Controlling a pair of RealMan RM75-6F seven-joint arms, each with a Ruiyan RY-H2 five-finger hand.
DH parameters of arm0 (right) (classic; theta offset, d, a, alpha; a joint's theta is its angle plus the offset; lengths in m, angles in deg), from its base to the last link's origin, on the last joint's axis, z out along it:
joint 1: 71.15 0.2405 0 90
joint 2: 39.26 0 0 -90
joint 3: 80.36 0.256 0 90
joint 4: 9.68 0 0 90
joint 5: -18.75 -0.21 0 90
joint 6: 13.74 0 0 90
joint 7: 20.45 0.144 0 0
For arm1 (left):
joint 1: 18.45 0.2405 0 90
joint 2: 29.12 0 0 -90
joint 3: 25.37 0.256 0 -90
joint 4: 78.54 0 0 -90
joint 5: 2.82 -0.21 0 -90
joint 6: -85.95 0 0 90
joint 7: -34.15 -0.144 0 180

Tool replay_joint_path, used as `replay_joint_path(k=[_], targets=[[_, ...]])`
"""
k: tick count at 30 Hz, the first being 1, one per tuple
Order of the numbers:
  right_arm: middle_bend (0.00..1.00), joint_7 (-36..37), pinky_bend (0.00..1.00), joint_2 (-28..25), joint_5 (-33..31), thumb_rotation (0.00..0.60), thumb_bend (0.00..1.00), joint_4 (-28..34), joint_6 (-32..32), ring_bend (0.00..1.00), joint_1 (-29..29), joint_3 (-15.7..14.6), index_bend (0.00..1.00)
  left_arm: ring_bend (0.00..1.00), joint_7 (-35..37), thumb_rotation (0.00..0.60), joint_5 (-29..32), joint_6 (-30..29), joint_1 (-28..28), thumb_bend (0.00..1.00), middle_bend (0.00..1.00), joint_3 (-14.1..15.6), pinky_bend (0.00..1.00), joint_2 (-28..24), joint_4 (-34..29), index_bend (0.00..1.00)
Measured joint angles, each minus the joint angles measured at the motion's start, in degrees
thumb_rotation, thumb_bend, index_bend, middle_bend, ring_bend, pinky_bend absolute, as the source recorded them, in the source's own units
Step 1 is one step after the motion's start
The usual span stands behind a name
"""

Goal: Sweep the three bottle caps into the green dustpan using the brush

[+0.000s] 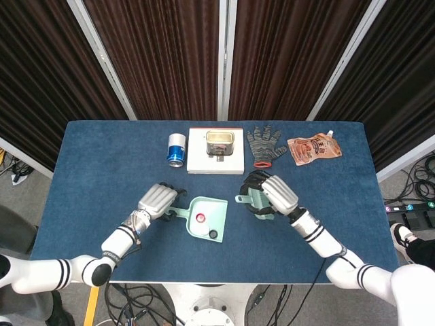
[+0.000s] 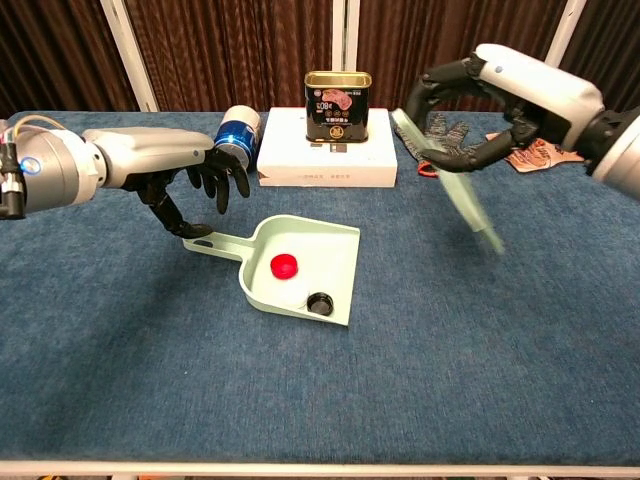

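Green dustpan point(image 2: 300, 270) below left hand point(image 2: 200, 180); brush point(image 2: 455, 190) in right hand point(image 2: 490, 105).

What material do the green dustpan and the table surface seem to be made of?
The green dustpan looks like moulded plastic: one even pale green colour, thin smooth walls, a faint sheen. The table surface seems covered in blue fabric, perhaps felt or short carpet: matte and finely fuzzy, without reflections.

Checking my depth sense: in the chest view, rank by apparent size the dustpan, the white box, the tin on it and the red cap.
1. Dustpan, though it sits nearest the camera
2. White box
3. Tin
4. Red cap
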Motion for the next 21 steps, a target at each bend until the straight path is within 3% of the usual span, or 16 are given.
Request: replay_joint_path(k=[5, 9, 13, 15, 19, 21], targets=[[0.65, -7.9, 0.18, -5.5, 0.5, 0.6, 0.73, 3.2, -6.0, 0.26, 0.6, -2.1, 0.74, 0.28, 1.7, 0.6, -2.0, -2.8, 1.7, 0.31, 0.34, -0.4, 0.26, -1.5, -1.3, 0.21], [0.57, -14.5, 0.12, -7.3, 0.7, 0.6, 0.71, 5.6, -11.4, 0.18, 1.7, -3.5, 0.65, 0.28, 3.3, 0.6, -5.0, -7.0, 4.2, 0.31, 0.34, -0.4, 0.24, -3.1, -1.6, 0.21], [0.45, -21.1, 0.06, -8.1, 0.0, 0.6, 0.64, 7.4, -16.9, 0.08, 2.7, -4.4, 0.44, 0.27, 4.4, 0.6, -7.7, -12.8, 7.5, 0.3, 0.34, -0.3, 0.23, -4.4, -1.0, 0.21], [0.41, -24.4, 0.05, -8.3, -1.2, 0.6, 0.56, 8.4, -20.0, 0.05, 3.0, -4.6, 0.35, 0.26, 5.6, 0.6, -8.9, -14.9, 9.4, 0.3, 0.34, -0.2, 0.23, -5.3, -0.9, 0.21], [0.28, -27.8, 0.0, -8.4, -4.5, 0.6, 0.27, 10.4, -23.8, 0.0, 3.1, -4.6, 0.07, 0.26, 9.0, 0.6, -10.7, -16.7, 12.5, 0.3, 0.34, 0.1, 0.23, -7.9, -0.2, 0.21], [0.23, -29.1, 0.0, -8.4, -6.3, 0.6, 0.17, 11.1, -24.4, 0.0, 2.8, -4.1, 0.01, 0.26, 10.0, 0.6, -11.2, -17.9, 14.1, 0.28, 0.34, 0.2, 0.23, -8.7, 0.4, 0.21]])
